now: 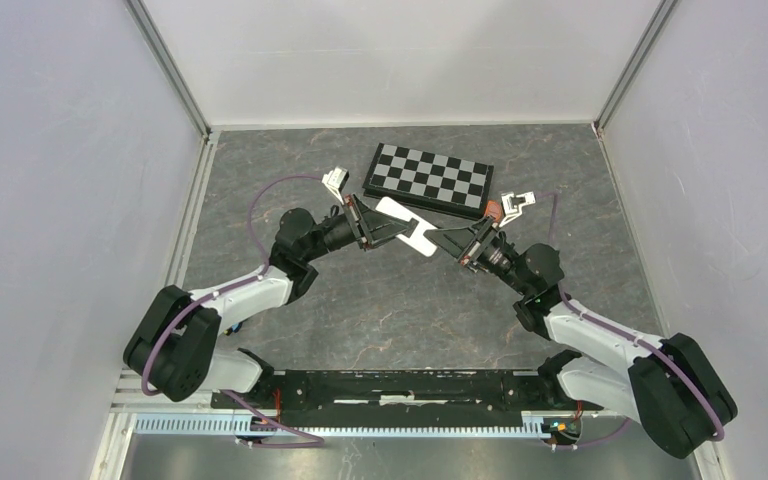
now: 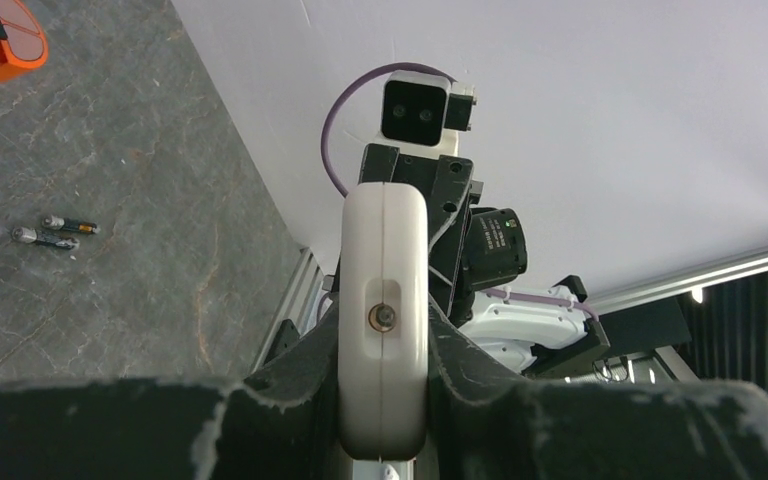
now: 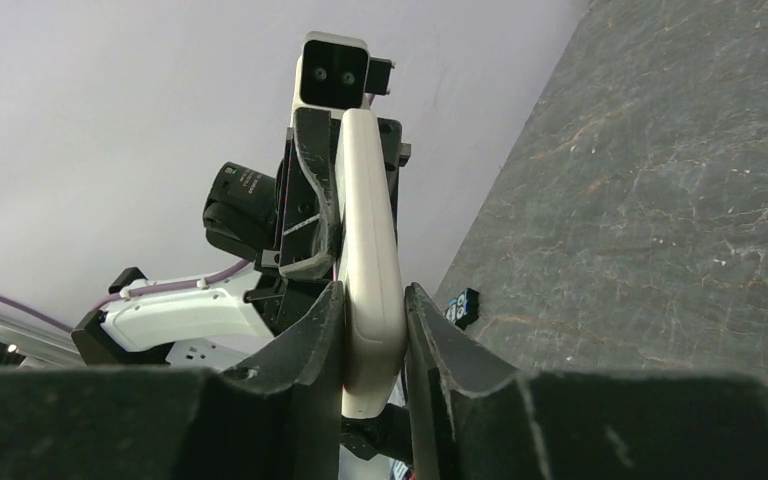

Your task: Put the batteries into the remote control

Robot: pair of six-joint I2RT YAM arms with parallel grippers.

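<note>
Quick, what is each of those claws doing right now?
Left gripper: closed on one side of the slim white plastic remote control.
Right gripper: closed on the same remote's other side.

Angling both white-and-black arms inward, clamping black left gripper and right gripper onto opposite sides of slim white remote.

One remote, two batteries, one checkered board, one orange object.
</note>
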